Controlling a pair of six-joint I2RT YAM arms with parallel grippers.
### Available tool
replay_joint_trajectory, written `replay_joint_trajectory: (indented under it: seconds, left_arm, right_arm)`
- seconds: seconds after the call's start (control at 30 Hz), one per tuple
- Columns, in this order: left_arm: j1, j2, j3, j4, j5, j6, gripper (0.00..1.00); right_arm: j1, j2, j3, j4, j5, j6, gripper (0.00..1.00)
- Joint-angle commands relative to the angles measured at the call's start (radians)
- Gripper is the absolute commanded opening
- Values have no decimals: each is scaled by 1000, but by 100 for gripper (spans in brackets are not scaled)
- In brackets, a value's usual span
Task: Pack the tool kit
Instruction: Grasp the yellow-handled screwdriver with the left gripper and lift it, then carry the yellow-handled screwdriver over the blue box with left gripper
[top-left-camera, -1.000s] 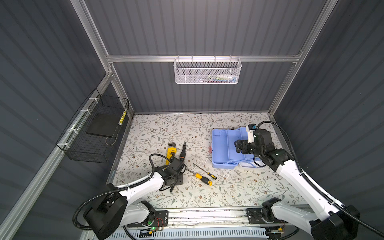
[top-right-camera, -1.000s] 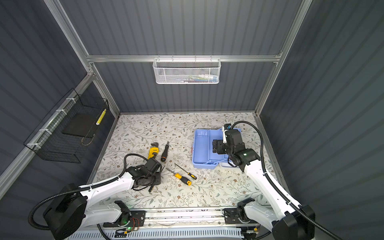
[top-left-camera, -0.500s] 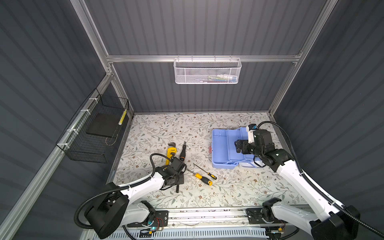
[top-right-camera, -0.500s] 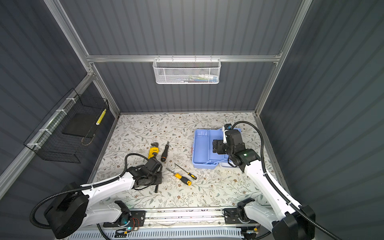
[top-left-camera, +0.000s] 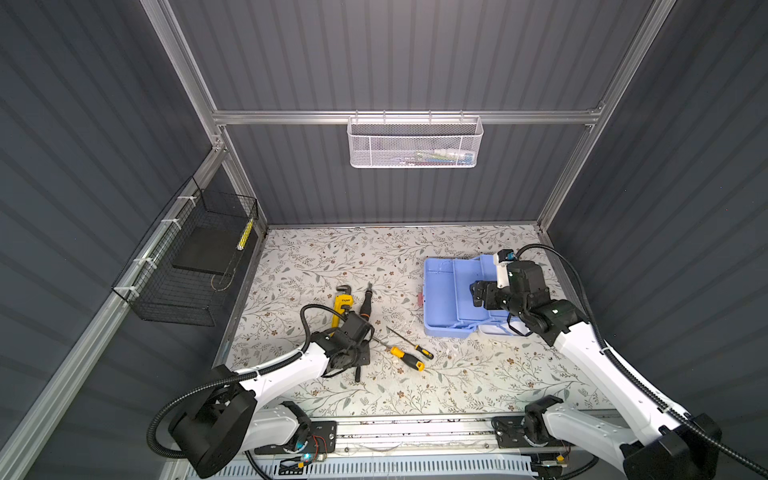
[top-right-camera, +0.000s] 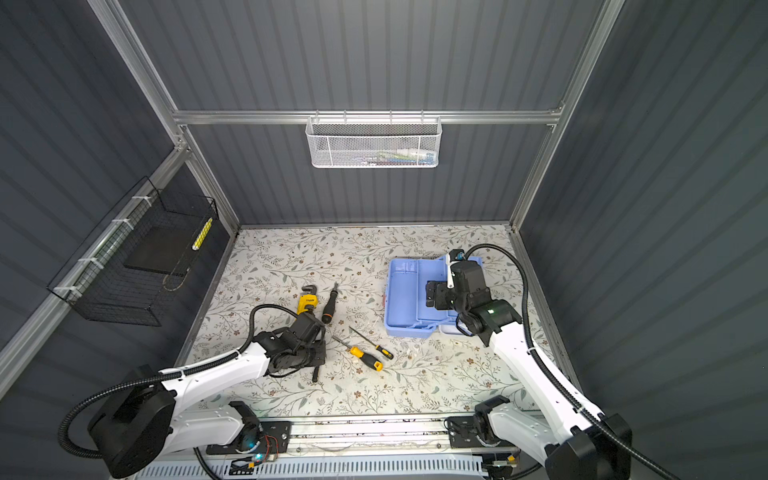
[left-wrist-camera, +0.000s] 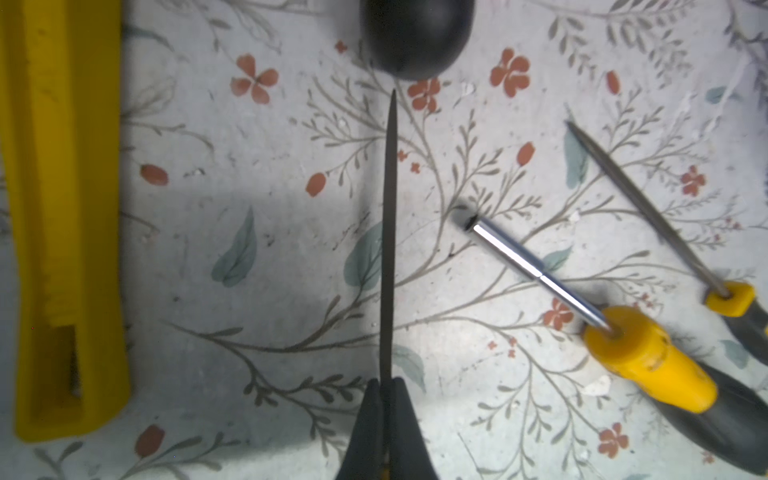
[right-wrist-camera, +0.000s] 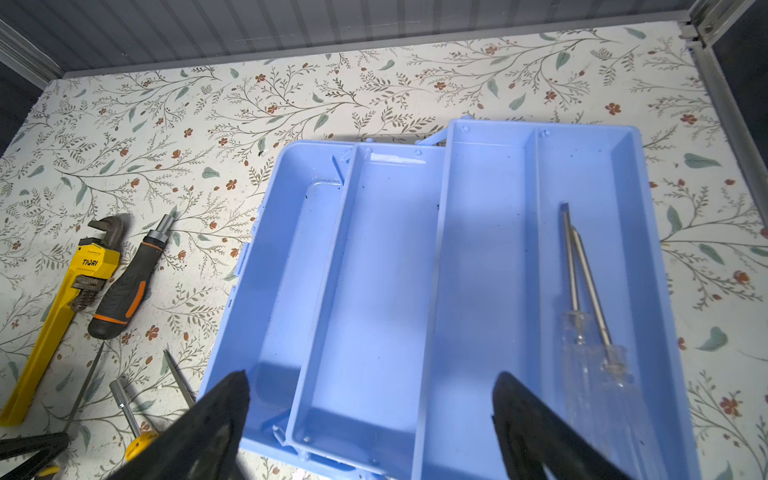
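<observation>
The left arm (top-left-camera: 282, 374) stretches low from the bench's front left corner toward its middle, with the wrist close over the surface. The left gripper (left-wrist-camera: 386, 388) is clamped tight on a thin dark shaft (left-wrist-camera: 390, 232), its fingers (left-wrist-camera: 365, 424) pressed together. The right arm (top-left-camera: 590, 353) rises from the front right corner inward over the blue tool box. The right gripper (right-wrist-camera: 372, 392) is spread wide and grips nothing.

We read just one word in the scene: "TIORI". It was printed in black capitals on the yellow pipe wrench (right-wrist-camera: 60, 309), near its head, and was clear in the right wrist view. In both top views we saw the same dark mark on that wrench (top-left-camera: 341, 305) (top-right-camera: 306, 302), but it was too small for us to spell out.
</observation>
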Motion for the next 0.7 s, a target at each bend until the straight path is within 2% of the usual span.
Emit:
replay_joint_trajectory:
  seconds: [0.0,0.23,0.37,0.47,0.67]
  left_arm:
    - [-5,-41,47,-10,12,13,0]
    - [-5,-51,125,5,34,16,0]
    - [-5,-34,196,97,43,32,0]
    - [-5,30,285,190,71,50,0]
    - [-9,237,490,347,207,77,0]
  right_arm:
    - [4,-14,-24,0,1,12,92]
    - [4,-24,-34,4,5,18,92]
    - [4,-34,-46,15,5,23,92]
    - [4,-39,-55,20,3,26,92]
    - [4,-51,-64,12,21,26,92]
